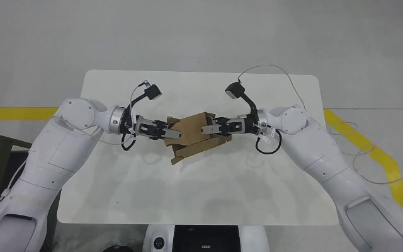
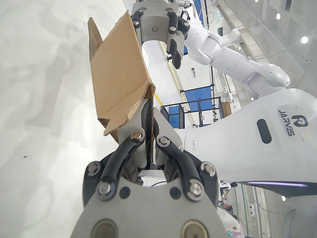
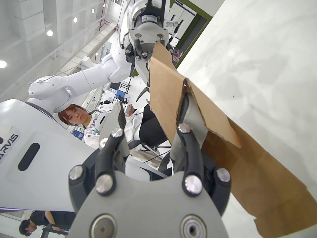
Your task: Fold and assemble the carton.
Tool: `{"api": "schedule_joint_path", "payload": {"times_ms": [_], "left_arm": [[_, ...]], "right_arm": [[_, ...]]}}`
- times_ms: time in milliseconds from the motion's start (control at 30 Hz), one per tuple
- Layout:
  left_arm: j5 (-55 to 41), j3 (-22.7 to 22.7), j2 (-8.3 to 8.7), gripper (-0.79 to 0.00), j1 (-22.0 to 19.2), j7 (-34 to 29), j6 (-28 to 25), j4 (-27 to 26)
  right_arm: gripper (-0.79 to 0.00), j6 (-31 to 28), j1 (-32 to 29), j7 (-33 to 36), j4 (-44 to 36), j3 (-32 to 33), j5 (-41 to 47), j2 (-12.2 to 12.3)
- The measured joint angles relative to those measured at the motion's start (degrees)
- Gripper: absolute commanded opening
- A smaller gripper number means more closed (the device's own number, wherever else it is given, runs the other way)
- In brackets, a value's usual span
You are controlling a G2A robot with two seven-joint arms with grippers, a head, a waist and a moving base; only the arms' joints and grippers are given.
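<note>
**Carton held between both arms over the worktop**

From the top, we see the brown carton (image 1: 192,137), part-folded, over the middle of the white worktop (image 1: 126,189), between the two arms. The left fingers (image 1: 169,134) meet one end of it and the right fingers (image 1: 209,128) the opposite end. From here we cannot tell whether its lower edge touches the worktop.

From the left wrist, the left fingers (image 2: 145,115) stand narrow, pinched on a thin edge of the carton (image 2: 116,75) where a flap folds over. The board runs between the two pads. The main panel rises away from them toward the other arm. There, one of the right fingers (image 2: 175,53) hangs free beside the panel, apart from it, while its partner is hidden behind the board.

From the right wrist, the right fingers stand wide. One finger (image 3: 116,122) is out in the air, touching nothing. The other finger (image 3: 189,117) is tucked under a folded flap of the carton (image 3: 163,92), with board on both sides of it. At the carton's far edge the left fingers (image 3: 142,70) grip the board.
</note>
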Motion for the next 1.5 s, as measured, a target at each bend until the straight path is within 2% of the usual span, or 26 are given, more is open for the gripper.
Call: {"api": "schedule_joint_path", "payload": {"times_ms": [267, 633, 900, 967, 1067, 1133, 1200, 1267, 1300, 1333, 1500], "left_arm": [[0.1, 0.3, 0.05, -0.785, 0.2, -0.2, 0.2, -0.3], [0.1, 0.8, -0.02, -0.785, -0.1, -0.3, 0.3, -0.7], [0.0, 1.0, 0.04, -0.785, -0.3, -0.5, 0.5, -0.9], [-0.1, 1.1, 0.06, -0.776, -0.4, -0.6, 0.6, -1.1], [-0.2, 1.3, 0.09, -0.696, -0.4, -0.6, 0.6, -1.2], [-0.2, 1.3, 0.13, -0.634, -0.4, -0.7, 0.7, -1.2], [-0.1, 1.4, 0.17, -0.539, -0.5, -0.7, 0.7, -1.3], [-0.1, 1.4, 0.21, -0.376, -0.5, -0.8, 0.8, -1.3], [-0.1, 1.5, 0.24, -0.099, -0.6, -0.9, 0.9, -1.3], [-0.2, 1.5, 0.26, 0.0, -0.6, -0.9, 0.9, -1.3], [-1.5, 1.0, 0.37, 0.0, -0.7, -0.9, 0.9, -1.3]], "right_arm": [[-0.419, 1.1, 0.3, 1.1, -1.6, -1.0, 2.4, 0.4], [-0.449, 1.1, 1.9, 1.1, -1.1, -3.9, 2.6, -0.3], [-0.588, 0.9, 2.8, 0.9, -0.2, -5.4, 2.5, -0.4], [-0.665, 0.8, 2.9, 0.8, -0.1, -5.7, 2.5, -0.4], [-0.785, 0.7, 3.0, 0.7, 0.0, -6.2, 2.7, -0.4], [-0.785, 0.7, 3.1, 0.7, 0.1, -6.5, 2.8, -0.4], [-0.785, 0.6, 3.2, 0.6, 0.2, -6.7, 2.9, -0.4], [-0.785, 0.5, 3.2, 0.5, 0.3, -7.0, 3.0, -0.5], [-0.785, 0.5, 3.2, 0.5, 0.3, -7.1, 3.1, -0.5], [-0.785, 0.4, 3.3, 0.4, 0.3, -7.2, 3.2, -0.5], [-0.785, -0.1, 3.6, -0.1, 0.8, -7.6, 2.9, -0.5]]}}
